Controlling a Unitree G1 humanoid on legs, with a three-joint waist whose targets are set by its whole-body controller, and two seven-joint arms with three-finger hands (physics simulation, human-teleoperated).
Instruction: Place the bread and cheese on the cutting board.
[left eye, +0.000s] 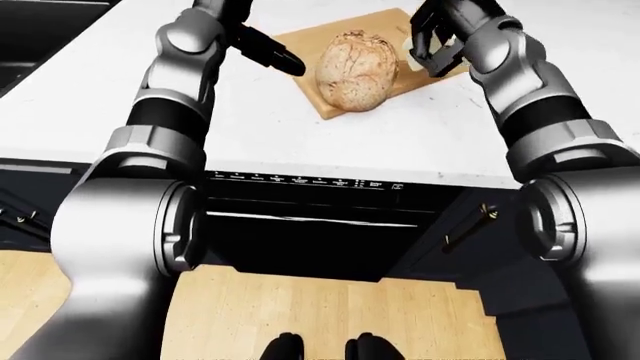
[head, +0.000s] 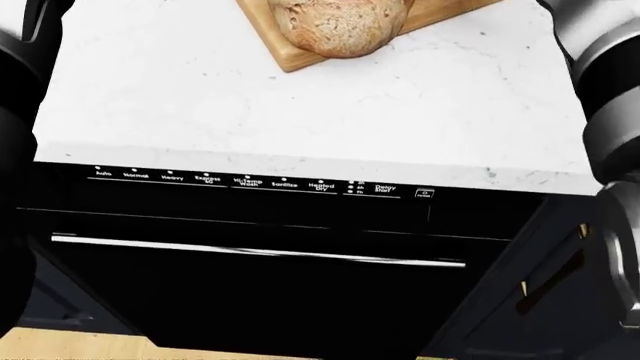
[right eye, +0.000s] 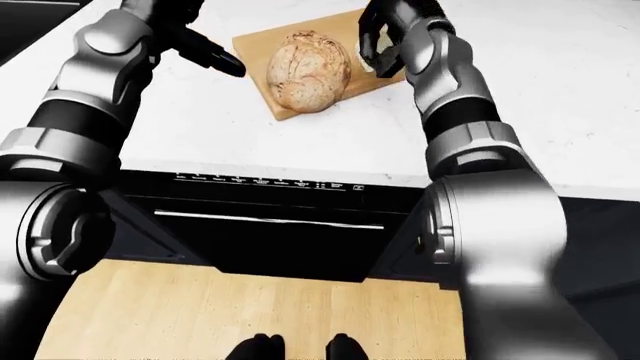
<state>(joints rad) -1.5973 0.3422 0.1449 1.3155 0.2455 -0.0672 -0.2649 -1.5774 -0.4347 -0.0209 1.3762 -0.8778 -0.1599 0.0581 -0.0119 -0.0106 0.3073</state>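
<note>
Cheese (left eye: 414, 58) mostly hidden behind right hand (left eye: 436, 41); its grip cannot be confirmed. Head view crops bread (head: 340, 26) and cutting board (head: 300, 56) at 12 o'clock.

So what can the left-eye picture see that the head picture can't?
Only the left-eye view shows both hands: the left hand beside the bread, the right hand over the board's far end, with something pale there. Only the head view shows the dishwasher button labels up close. Both show the bread on the cutting board.
</note>
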